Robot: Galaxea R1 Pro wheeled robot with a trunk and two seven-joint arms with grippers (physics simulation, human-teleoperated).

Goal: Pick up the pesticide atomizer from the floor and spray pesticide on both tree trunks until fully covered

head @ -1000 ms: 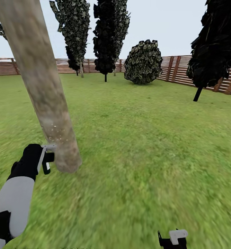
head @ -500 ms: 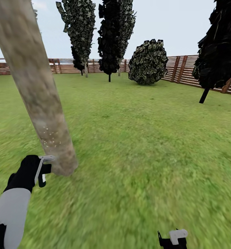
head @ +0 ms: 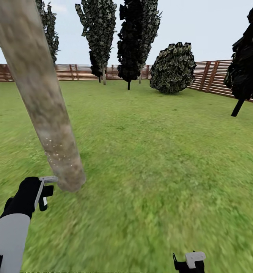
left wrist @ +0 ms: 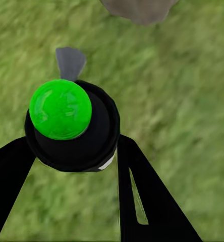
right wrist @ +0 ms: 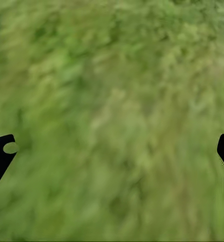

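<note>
A thick beige-grey tree trunk (head: pixel 41 102) leans across the left of the head view, and white pesticide specks (head: pixel 55 151) dot its lower part. My left gripper (head: pixel 41 192) hangs just left of the trunk's base, shut on the pesticide atomizer (head: pixel 46 186). In the left wrist view the atomizer (left wrist: pixel 71 126) shows a bright green cap on a black body, held between my black fingers (left wrist: pixel 142 201). Its grey nozzle points toward the trunk's foot (left wrist: pixel 140 9). My right gripper (head: pixel 189 262) sits low at the bottom edge, open over bare grass (right wrist: pixel 112 101).
Green lawn (head: pixel 160 159) spreads out to the right and ahead. Dark narrow conifers (head: pixel 135 38) and a round bush (head: pixel 173 68) stand far back before a brown slatted fence (head: pixel 213 76). Another dark tree (head: pixel 247 60) stands at the far right.
The camera has swung left, so the background shifts right. My left gripper with the atomizer has dropped lower and a little back from the trunk's base. The right gripper has not moved.
</note>
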